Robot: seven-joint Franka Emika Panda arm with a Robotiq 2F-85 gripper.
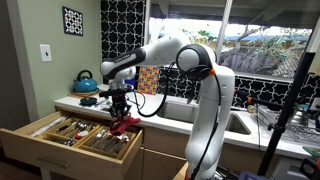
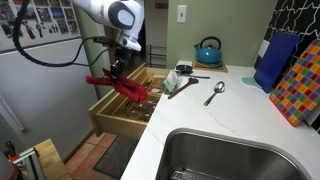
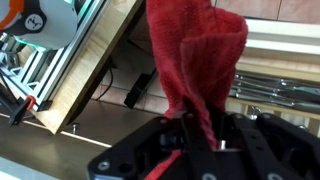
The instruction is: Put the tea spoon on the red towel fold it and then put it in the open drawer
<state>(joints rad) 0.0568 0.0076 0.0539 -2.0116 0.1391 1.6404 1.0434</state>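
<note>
Both jaws pinch the bunched red towel point(image 3: 195, 60) over the open drawer point(image 1: 40, 148), its cutlery still in view.

Fuzzy red cloth towel point(image 3: 200, 60), wooden drawer point(image 1: 45, 135)

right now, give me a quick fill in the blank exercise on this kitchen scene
The claw is ___ on the towel.
The towel's colour is ___.
The drawer below the towel stands ___.
The kettle on the counter is ___.
Missing words: shut, red, open, blue.
</note>
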